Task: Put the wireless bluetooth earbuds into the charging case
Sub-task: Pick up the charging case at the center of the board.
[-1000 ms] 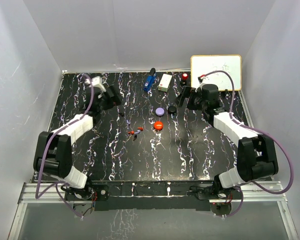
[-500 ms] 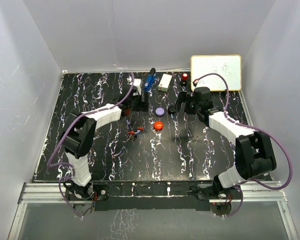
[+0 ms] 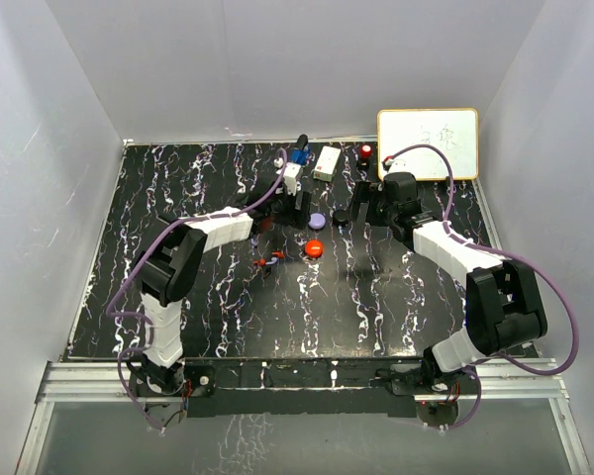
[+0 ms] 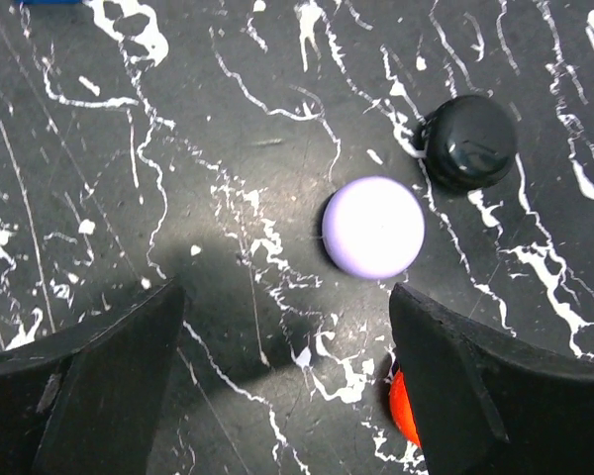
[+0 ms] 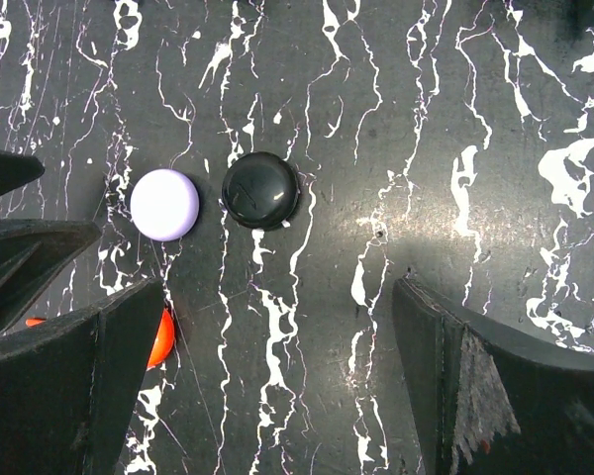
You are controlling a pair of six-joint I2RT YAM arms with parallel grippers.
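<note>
The left gripper [image 3: 298,209] is swinging in from the far-left corner of the tabletop [image 3: 426,297] toward its middle and is now hanging just over the lilac puck [image 4: 373,227], jaws spread with nothing between them. The right gripper [image 3: 362,211] is hovering beside the black puck [image 5: 261,190], jaws also standing wide and empty. The two pucks are lying close together but apart, toward the far edge, and the red puck [image 3: 314,247] is sitting just nearer. The earbuds [image 3: 268,261] are lying loose near the tabletop's middle, on the near-left side of the red puck, and neither gripper is touching them. So both arms are probably after the pucks first, perhaps to open a case, and no earbud is going in yet
</note>
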